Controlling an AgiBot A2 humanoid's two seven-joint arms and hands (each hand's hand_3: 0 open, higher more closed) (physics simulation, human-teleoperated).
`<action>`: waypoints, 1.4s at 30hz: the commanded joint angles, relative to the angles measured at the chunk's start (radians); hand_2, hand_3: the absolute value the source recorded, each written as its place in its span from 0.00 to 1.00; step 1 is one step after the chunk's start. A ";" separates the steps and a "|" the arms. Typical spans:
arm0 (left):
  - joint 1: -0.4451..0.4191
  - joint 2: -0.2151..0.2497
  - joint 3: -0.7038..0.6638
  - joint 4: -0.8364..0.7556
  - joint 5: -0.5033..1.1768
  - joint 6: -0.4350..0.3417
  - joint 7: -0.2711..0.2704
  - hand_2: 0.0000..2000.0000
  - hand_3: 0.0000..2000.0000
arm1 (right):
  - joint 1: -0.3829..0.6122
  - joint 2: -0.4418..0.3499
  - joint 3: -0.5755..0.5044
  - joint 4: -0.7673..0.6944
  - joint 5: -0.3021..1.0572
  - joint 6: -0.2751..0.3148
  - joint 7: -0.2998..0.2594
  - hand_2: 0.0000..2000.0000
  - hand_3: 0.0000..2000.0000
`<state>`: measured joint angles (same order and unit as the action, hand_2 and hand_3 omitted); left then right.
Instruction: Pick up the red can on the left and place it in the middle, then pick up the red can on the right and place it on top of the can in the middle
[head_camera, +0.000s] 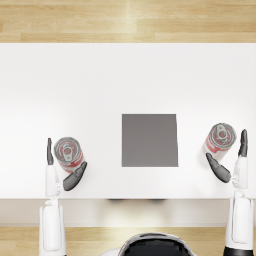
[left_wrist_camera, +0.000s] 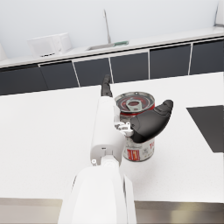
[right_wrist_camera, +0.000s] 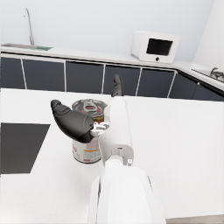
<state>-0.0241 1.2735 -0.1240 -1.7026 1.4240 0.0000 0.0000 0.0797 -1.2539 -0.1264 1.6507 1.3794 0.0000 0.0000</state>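
The left red can stands upright on the white table, left of a dark grey square mat. My left hand is open around it, straight fingers on its outer side and thumb at its near side. In the left wrist view the thumb of my left hand crosses in front of the can. The right red can stands right of the mat. My right hand is open around it too, its fingers outside. The right wrist view shows my right hand before that can.
The table's front edge lies just behind both wrists. Wooden floor lies beyond the far edge. The wrist views show dark cabinets, a microwave and a sink tap far behind the table.
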 joint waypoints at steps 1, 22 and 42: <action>0.013 0.002 0.025 0.083 0.000 0.000 0.000 0.00 0.00 | 0.036 -0.003 0.028 -0.125 0.000 0.000 0.000 0.00 0.00; 0.100 0.040 0.043 0.303 0.000 0.001 0.000 0.00 0.00 | 0.252 -0.058 0.087 -0.501 0.000 -0.001 0.000 0.00 0.00; 0.187 0.074 0.142 0.101 0.000 -0.032 -0.006 1.00 0.76 | 0.225 -0.090 0.070 -0.142 0.000 0.093 0.006 1.00 0.76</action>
<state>0.1391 1.3467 -0.0148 -1.5324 1.4244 -0.0317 -0.0051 0.2890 -1.3454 -0.0642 1.4287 1.3797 0.0875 0.0066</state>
